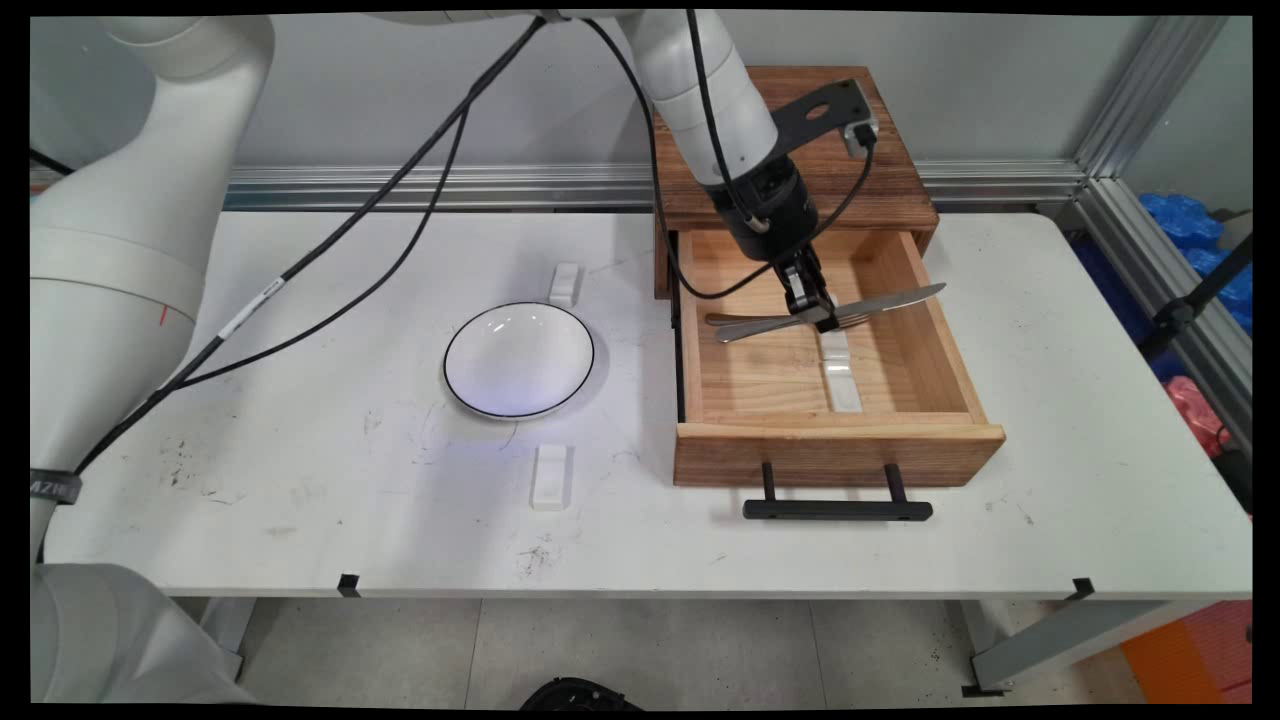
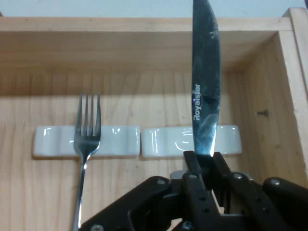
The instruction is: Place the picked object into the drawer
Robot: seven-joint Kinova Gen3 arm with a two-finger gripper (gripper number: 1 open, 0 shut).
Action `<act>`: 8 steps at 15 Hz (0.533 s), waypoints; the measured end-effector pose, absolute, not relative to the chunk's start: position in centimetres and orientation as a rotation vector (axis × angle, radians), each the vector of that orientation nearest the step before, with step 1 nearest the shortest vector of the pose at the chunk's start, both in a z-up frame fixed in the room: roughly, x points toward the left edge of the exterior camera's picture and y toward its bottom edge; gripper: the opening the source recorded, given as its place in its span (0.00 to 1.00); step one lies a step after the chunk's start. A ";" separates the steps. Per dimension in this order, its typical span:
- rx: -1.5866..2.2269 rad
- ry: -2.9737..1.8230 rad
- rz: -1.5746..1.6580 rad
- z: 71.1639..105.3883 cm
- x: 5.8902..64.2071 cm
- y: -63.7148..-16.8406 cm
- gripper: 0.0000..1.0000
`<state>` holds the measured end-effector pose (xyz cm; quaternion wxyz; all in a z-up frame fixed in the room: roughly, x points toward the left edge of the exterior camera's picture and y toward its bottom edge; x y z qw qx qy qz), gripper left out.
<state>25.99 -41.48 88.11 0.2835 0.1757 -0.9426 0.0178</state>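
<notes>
My gripper (image 1: 815,314) (image 2: 204,160) hangs above the open wooden drawer (image 1: 840,452) (image 2: 144,53) and is shut on a steel knife (image 1: 900,298) (image 2: 206,96). The blade points away from the hand, toward the drawer's right wall in the main view. It passes over the right one of two white ceramic rests (image 2: 168,141) on the drawer floor; it does not touch the rest. A fork (image 1: 740,320) (image 2: 88,130) lies beside the knife, its tines on the left rest (image 2: 53,142).
The drawer belongs to a small wooden cabinet (image 1: 800,140) at the table's back and has a black bar handle (image 1: 836,510). A white bowl-like plate with a dark rim (image 1: 518,358) sits left of it, with one white rest behind (image 1: 565,283) and one in front (image 1: 551,476).
</notes>
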 end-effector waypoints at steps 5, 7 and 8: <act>0.479 -2.523 0.048 86.3 24.9 -41.8 0.00; 0.483 -2.527 0.046 85.7 24.5 -41.9 0.00; 0.482 -2.531 0.044 85.4 24.4 -41.9 0.00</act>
